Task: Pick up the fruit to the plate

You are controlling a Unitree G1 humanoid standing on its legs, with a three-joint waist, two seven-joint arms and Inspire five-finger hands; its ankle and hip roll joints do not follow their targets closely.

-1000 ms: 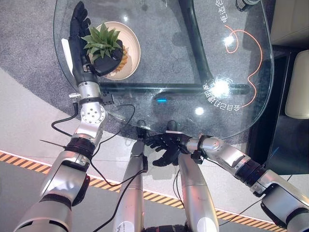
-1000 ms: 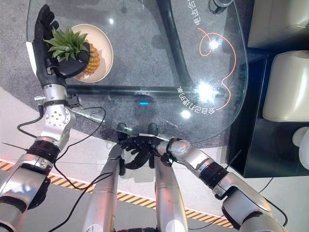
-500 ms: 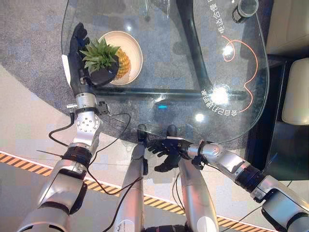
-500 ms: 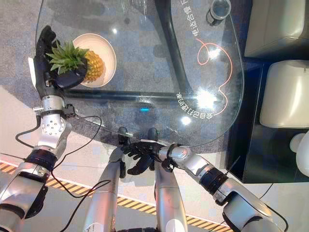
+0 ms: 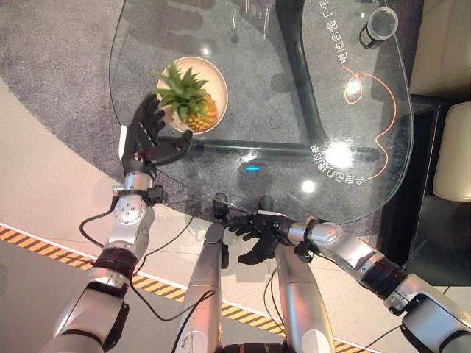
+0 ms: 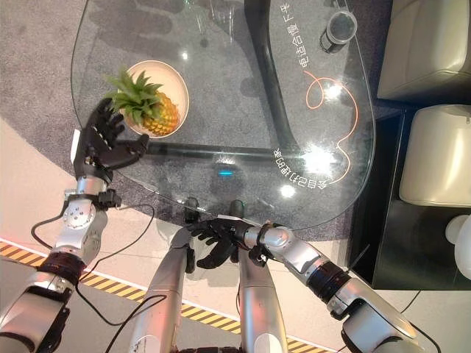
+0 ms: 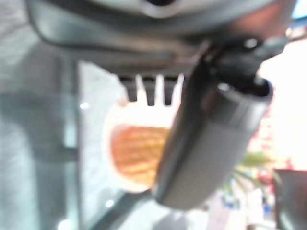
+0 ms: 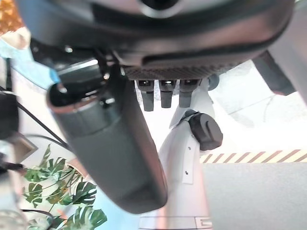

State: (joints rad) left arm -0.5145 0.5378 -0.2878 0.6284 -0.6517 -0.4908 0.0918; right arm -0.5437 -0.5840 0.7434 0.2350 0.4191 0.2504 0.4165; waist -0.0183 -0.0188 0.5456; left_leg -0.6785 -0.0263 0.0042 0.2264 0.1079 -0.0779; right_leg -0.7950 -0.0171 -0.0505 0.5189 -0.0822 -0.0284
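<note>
Pineapple [image 5: 193,103] lies on the plate [image 5: 218,82] at the far left of the glass surface [image 5: 280,118]. I see my left hand [image 5: 151,140] just near of the plate, fingers spread and straight, holding nothing, apart from the fruit. My right hand [image 5: 254,234] hangs below the surface's near edge, fingers relaxed and empty. A cup [image 5: 378,26] stands far right.

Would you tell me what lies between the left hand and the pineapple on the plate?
Nothing: in the left eye view, the open left hand's fingertips reach over the plate's rim, right by the pineapple's leaves.
</note>
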